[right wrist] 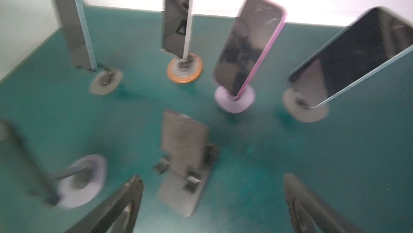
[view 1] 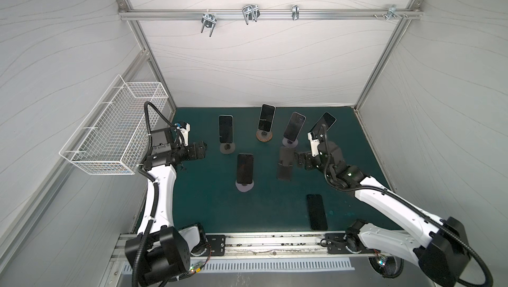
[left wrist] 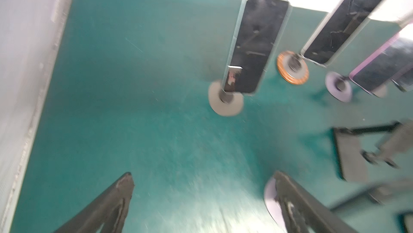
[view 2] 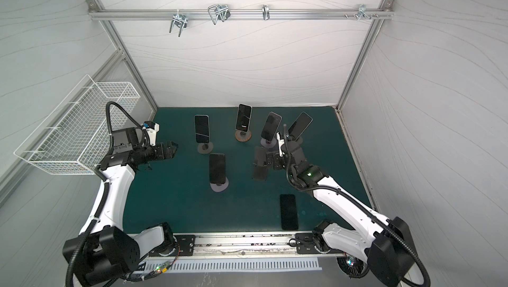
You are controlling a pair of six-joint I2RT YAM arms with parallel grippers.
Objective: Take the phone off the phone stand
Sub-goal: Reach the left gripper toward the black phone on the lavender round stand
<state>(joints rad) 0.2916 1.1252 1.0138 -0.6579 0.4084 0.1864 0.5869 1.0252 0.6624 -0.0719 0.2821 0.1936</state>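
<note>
phones lean on five stands across the green mat point(view 1: 209, 211): a blue-edged phone point(view 1: 225, 132) toward the back left corner, a white-edged phone point(view 1: 266, 117) on an orange-rimmed base point(view 1: 264, 136) at the middle of the back edge, a pink-cased phone point(view 1: 294, 124) just right of it, a tilted phone point(view 1: 327, 120) toward the back right corner, and a middle phone point(view 1: 244, 168) on a lilac base point(view 1: 244, 187). a flat phone point(view 1: 317, 212) lies on the mat near the front edge, right of centre. a grey folding stand point(view 1: 285, 163) sits between the pink-cased phone and the flat phone, its ledge bare. a white wire basket point(view 1: 115, 134) hangs on the wall past the mat's left edge; only its own mesh shows in it.

the right pincer point(view 1: 298, 159) hovers just beside the grey folding stand, on the side toward the mat's right edge, jaws spread wide and gripping nothing. the pink-cased phone stands near it toward the back edge, and the flat phone lies well apart toward the front. the left pincer point(view 1: 204, 149) hangs near the left edge, jaws likewise wide with nothing between them. the blue-edged phone is near it, toward the mat's middle.
</note>
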